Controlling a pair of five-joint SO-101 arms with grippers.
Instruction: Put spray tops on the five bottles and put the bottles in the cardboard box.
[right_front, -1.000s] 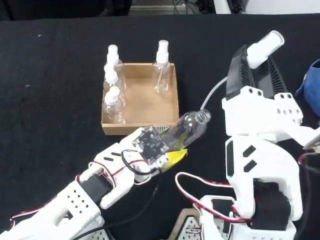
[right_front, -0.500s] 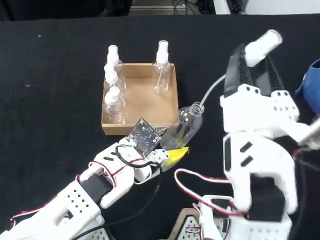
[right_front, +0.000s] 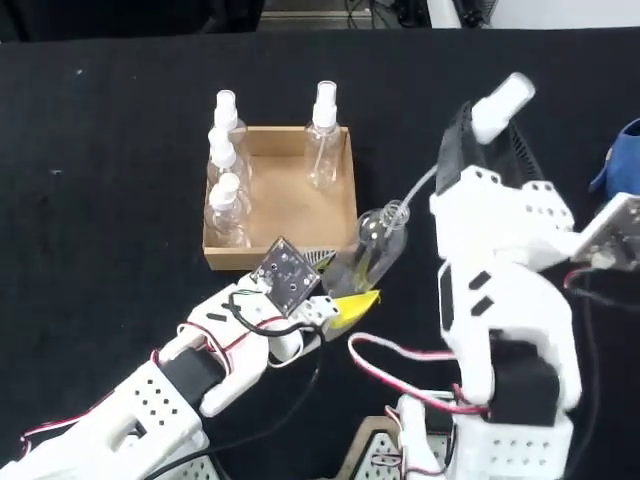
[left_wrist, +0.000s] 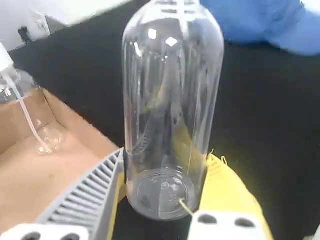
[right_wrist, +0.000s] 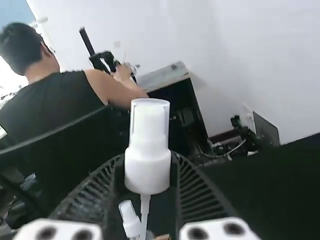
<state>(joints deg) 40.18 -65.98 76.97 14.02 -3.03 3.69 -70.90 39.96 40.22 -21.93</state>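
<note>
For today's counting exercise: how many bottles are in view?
5 bottles. Three stand along one side of the box, one stands in its far opposite corner, and one, uncapped, is in the left gripper beside the box.

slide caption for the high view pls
Left gripper holds an uncapped bottle beside the cardboard box; right gripper holds a spray top, tube at the bottle's mouth.

Over the last second the left gripper (right_front: 343, 282) rolled at the wrist. This brought the clear bottle (right_front: 372, 252) from a low lean toward the right arm to a steeper stand, with its open neck drawn in nearer the cardboard box (right_front: 235, 258). The right gripper (right_front: 488, 125) shifted toward the left arm with the spray top (right_front: 502, 98), so the tip of the dip tube (right_front: 420, 187) now sits at the bottle's mouth; whether it has entered cannot be told.
</note>
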